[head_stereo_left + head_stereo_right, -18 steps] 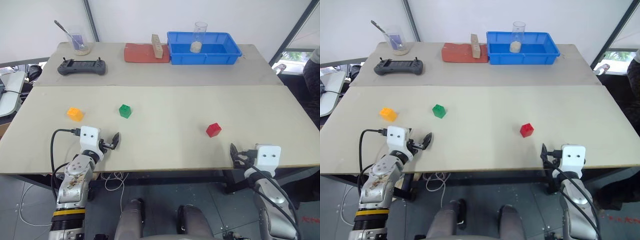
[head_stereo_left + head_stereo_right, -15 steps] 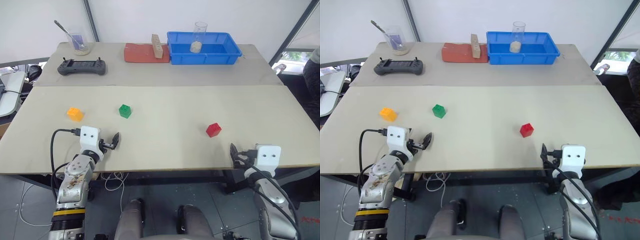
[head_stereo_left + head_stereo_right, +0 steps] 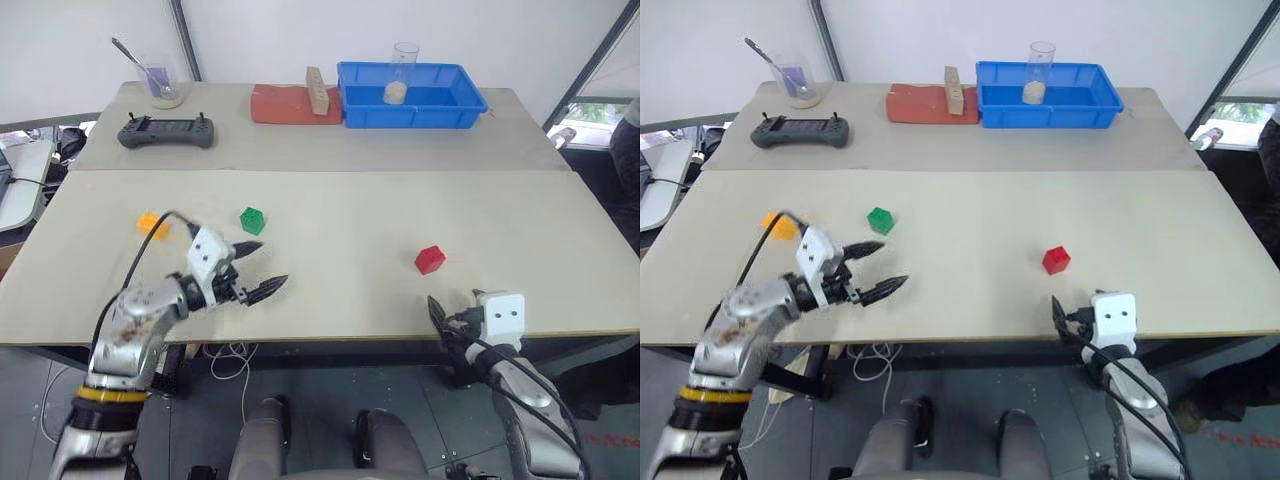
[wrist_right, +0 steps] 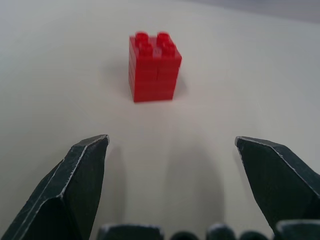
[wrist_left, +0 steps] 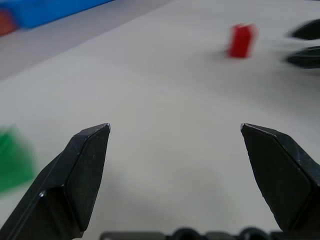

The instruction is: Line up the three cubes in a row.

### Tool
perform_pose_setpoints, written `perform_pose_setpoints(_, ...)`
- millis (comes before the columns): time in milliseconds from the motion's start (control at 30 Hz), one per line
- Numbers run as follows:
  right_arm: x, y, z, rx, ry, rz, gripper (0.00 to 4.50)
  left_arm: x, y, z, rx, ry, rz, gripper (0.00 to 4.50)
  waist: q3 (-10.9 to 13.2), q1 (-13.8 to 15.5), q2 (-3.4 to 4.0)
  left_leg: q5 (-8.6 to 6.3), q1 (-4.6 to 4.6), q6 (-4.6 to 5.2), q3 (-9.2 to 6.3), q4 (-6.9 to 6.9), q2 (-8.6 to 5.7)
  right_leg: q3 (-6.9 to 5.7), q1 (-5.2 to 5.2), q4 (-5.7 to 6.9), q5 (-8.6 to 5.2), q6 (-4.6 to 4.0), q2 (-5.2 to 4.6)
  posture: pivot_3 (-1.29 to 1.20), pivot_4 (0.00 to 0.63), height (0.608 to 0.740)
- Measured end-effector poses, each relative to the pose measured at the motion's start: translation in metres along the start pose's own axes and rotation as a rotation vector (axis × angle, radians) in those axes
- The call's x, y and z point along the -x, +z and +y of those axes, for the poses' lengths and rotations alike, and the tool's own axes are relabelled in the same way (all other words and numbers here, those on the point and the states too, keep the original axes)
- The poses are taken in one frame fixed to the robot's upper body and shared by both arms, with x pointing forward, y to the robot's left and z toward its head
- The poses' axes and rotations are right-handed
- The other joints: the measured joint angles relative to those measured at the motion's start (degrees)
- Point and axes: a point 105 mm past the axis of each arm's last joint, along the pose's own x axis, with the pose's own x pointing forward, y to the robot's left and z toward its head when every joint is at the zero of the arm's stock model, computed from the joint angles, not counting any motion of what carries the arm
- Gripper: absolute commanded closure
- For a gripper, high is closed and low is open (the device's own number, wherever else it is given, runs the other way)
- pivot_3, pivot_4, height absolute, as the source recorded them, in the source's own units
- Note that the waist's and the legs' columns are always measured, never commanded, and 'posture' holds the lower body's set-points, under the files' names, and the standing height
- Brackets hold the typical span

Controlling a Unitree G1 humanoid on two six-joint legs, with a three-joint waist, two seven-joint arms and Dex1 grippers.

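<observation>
Both grippers gape empty, the right gripper aimed at the red cube just ahead as if to fetch it toward the green cube and orange cube, near the left gripper

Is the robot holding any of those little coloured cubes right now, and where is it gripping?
Nothing is held. Both the left gripper and the right gripper have open, empty jaws; the red cube sits untouched ahead.

- My left gripper reaches out toward my right, fingers spread wide, holding nothing
- My right gripper points forward, fingers apart, empty
</observation>
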Motion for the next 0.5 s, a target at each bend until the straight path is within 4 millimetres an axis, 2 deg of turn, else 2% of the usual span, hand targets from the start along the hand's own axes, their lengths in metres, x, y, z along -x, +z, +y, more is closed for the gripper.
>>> perform_pose_setpoints(133, -0.018, 0.002, 0.0, -0.008, 0.001, -0.012, 0.0, -0.015, 0.024, -0.013, -0.054, -0.191, -0.037, 0.04, 0.0, -0.23, 0.0, 0.02, -0.01, 0.02, -0.03, 0.07, 0.0, 0.04, 0.28, 0.0, -0.01, 0.02, 0.15, 0.0, 0.15, 0.74)
perform_pose_setpoints(367, -0.046, 0.004, 0.007, -0.034, 0.008, -0.025, 0.0, -0.026, 0.027, -0.009, -0.035, -0.24, -0.062, 0.04, 0.02, -0.82, -0.02, 0.04, -0.01, 0.06, -0.17, 0.2, 0.05, 0.09, 0.37, 0.11, -0.01, 0.13, 0.37, 0.0, 0.15, 0.74)
perform_pose_setpoints(500, -0.052, 0.003, 0.008, -0.028, 0.015, -0.038, 0.0, -0.026, 0.026, -0.008, -0.036, -0.241, -0.064, 0.04, 0.02, -0.96, -0.02, 0.04, -0.01, 0.07, -0.18, 0.28, 0.05, 0.09, 0.43, 0.13, 0.02, 0.15, 0.37, 0.0, 0.15, 0.74)
